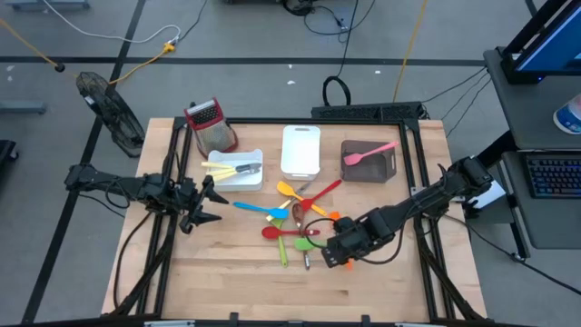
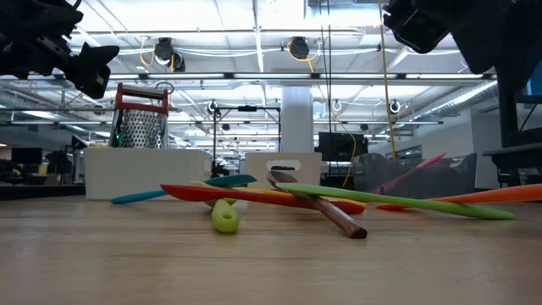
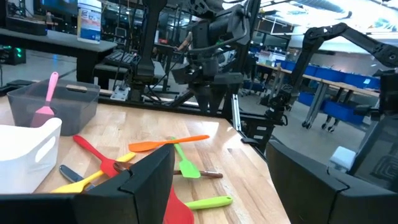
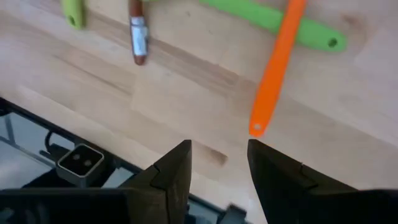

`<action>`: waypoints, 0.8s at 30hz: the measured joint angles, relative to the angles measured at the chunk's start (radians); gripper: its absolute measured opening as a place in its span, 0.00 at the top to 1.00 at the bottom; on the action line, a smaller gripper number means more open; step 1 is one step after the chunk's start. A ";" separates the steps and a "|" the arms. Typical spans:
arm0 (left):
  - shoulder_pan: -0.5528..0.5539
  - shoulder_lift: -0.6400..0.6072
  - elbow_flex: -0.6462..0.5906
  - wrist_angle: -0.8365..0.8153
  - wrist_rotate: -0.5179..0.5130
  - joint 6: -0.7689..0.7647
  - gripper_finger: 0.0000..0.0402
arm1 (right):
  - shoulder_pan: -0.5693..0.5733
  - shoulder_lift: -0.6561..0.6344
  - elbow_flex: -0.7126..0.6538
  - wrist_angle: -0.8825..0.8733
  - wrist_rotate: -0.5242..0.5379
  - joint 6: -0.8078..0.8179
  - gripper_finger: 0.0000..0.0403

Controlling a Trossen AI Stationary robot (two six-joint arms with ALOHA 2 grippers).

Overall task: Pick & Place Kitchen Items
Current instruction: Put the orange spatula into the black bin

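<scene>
the right gripper (image 4: 217, 163) hovered with jaws narrowly parted and empty, just short of the orange spatula (image 4: 277, 65) handle's tip, in the utensil pile (image 1: 295, 218) mid-tabletop. the spatula looked light, stiff and slick, best pinched mid-handle. the left gripper (image 1: 207, 207) waited wide and empty near the left edge.

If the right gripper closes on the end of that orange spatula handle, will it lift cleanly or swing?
The orange spatula looks slim and light, so lifting should be easy. Held at its end, it will probably droop or pivot. It lies across a green utensil, which may shift. The right gripper is open just short of the handle's tip.
</scene>
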 joint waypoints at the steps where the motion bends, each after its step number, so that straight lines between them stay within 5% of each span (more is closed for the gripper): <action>1: 0.000 0.000 0.000 0.000 0.000 0.000 0.36 | 0.000 0.000 -0.003 0.006 -0.016 0.000 0.62; 15: 0.000 0.000 0.000 0.000 0.000 -0.003 0.36 | 0.006 0.001 -0.223 0.428 -0.156 0.054 0.62; 24: 0.000 0.000 0.000 0.000 -0.001 0.000 0.36 | 0.024 -0.007 -0.241 0.472 -0.178 0.113 0.62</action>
